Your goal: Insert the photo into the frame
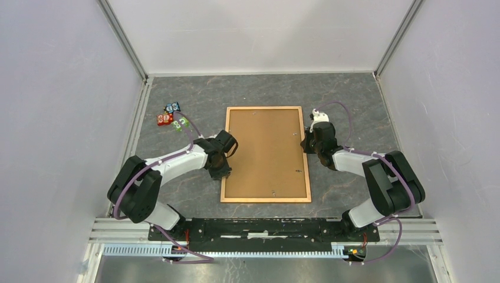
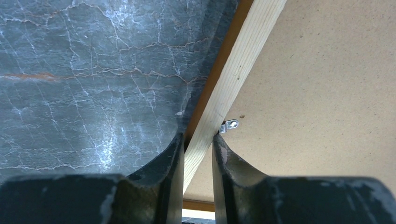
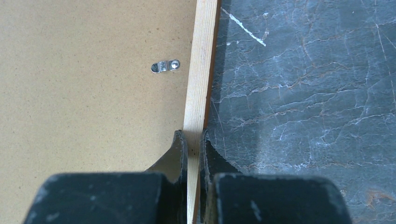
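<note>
At the near edge of the desk (image 1: 354, 100) I see both arms mounted side by side, the left arm (image 1: 171, 165) reaching inward from the left and the right arm (image 1: 365, 165) from the right. Each one ends at a long side of the frame (image 1: 265, 153), which lies flat in the middle of the grey marbled surface with its brown board back facing up.

Through the left wrist camera, the left fingers (image 2: 173, 156) sit narrow, one on either side of the frame's pale wooden edge — the outer one over the desk, the inner one over the back board. Both press against the wood, so I read them as clamped on the frame, towards its near end. A small metal clip (image 2: 229, 125) sits on the board just beside the inner finger.

On the right wrist camera the right fingers (image 3: 180, 149) pinch the opposite edge between them, tight on the wood, somewhat farther up the frame's side than the left pair. Another metal clip (image 3: 165, 66) lies on the board ahead of them, close to the wooden edge but apart from the fingers.

Farther out, beyond the left arm, a small cluster of red, blue and green blocks (image 1: 171, 117) rests on the desk, apart from the frame. Pale walls (image 1: 259, 35) close the space behind.
</note>
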Controlling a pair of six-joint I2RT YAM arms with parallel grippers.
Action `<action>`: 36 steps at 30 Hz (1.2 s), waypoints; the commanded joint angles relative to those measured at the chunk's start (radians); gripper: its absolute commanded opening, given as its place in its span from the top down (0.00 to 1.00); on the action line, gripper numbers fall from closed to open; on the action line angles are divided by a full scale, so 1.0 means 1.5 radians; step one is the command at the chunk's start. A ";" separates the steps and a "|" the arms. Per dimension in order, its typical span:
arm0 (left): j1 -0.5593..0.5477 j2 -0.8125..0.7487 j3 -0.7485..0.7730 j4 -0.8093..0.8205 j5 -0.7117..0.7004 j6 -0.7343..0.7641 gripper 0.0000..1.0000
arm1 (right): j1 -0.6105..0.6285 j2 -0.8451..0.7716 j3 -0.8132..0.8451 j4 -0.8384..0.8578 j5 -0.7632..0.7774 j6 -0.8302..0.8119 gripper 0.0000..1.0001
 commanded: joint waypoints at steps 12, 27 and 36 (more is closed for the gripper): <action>0.110 0.174 0.211 0.106 -0.091 0.170 0.81 | 0.045 -0.101 -0.125 0.025 -0.027 0.092 1.00; 0.103 -0.209 0.072 -0.086 -0.093 0.123 0.00 | 0.070 -0.258 0.019 -0.144 0.109 -0.103 0.02; 0.071 -0.271 -0.062 -0.061 0.075 -0.018 0.03 | 0.053 0.020 0.315 -0.170 0.018 -0.182 0.02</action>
